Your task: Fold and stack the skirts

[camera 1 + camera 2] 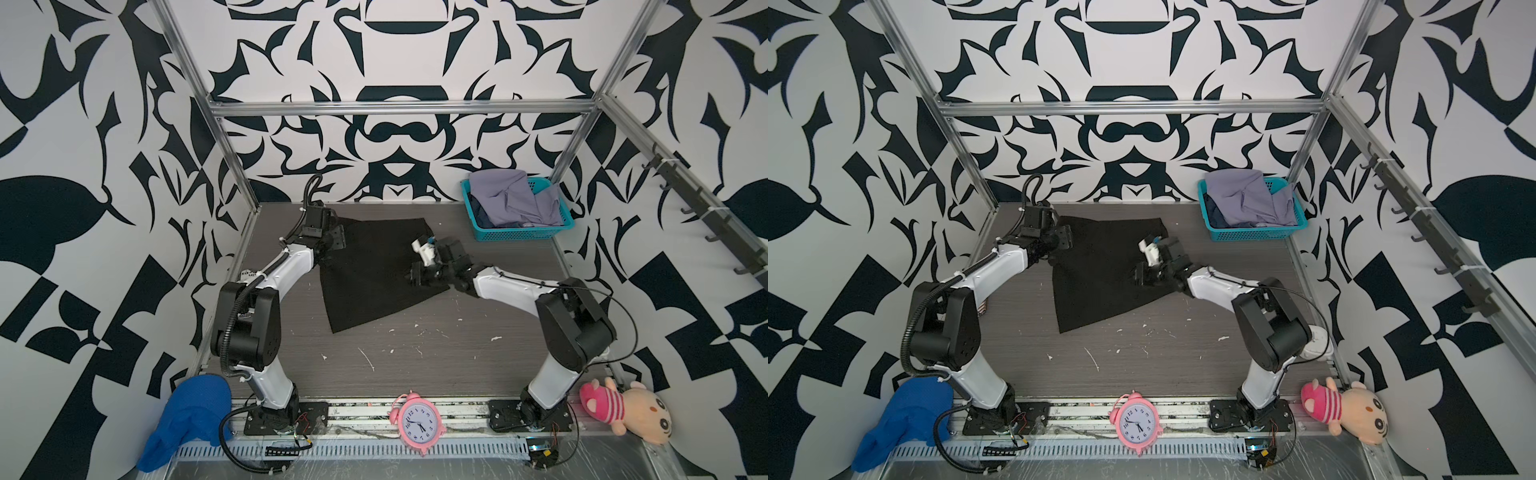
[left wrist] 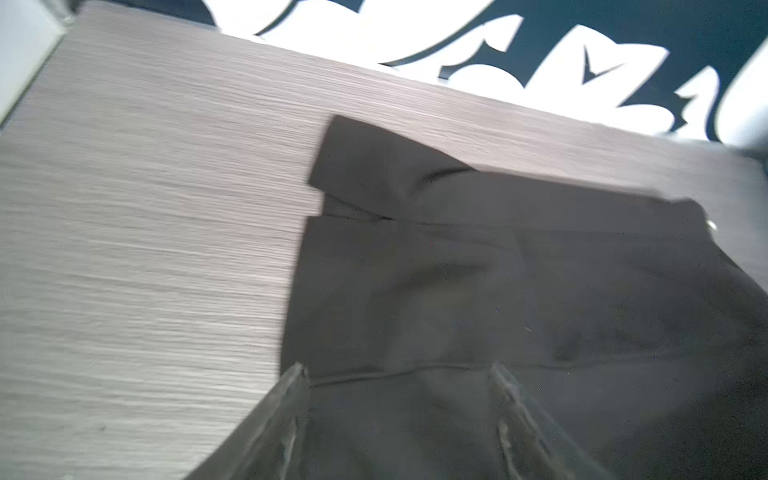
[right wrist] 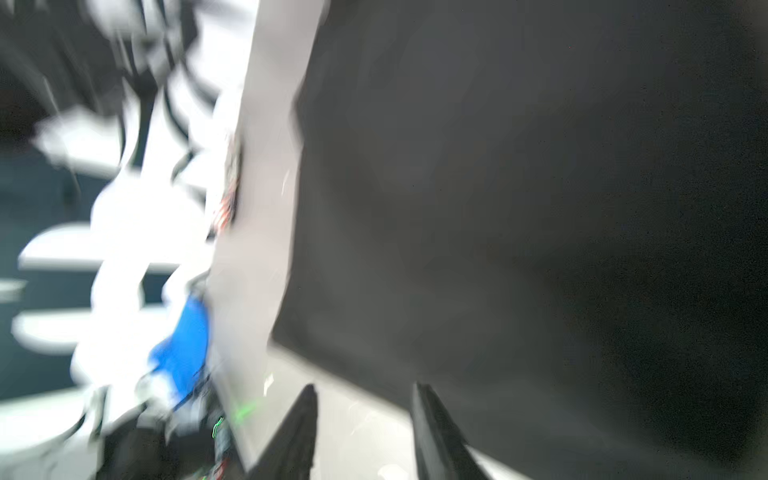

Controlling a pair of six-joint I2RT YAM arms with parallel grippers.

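Note:
A black skirt (image 1: 365, 274) (image 1: 1096, 274) lies spread flat on the grey table, and both wrist views show it. My left gripper (image 1: 338, 239) (image 2: 397, 370) hovers open over its far left corner, fingers apart above the cloth and holding nothing. A small flap (image 2: 374, 166) at that corner is turned over. Over the skirt's right edge my right gripper (image 1: 411, 278) (image 3: 363, 388) is open, with bare table showing between its fingers. A lavender-grey skirt (image 1: 511, 199) (image 1: 1246, 195) is heaped on a dark blue denim skirt (image 1: 482, 216) in a basket.
The teal basket (image 1: 523, 235) stands at the back right corner. Along the front rail lie a bright blue knit cloth (image 1: 191, 411), a pink alarm clock (image 1: 417, 419) and a plush toy (image 1: 623, 409). Metal frame posts border the table.

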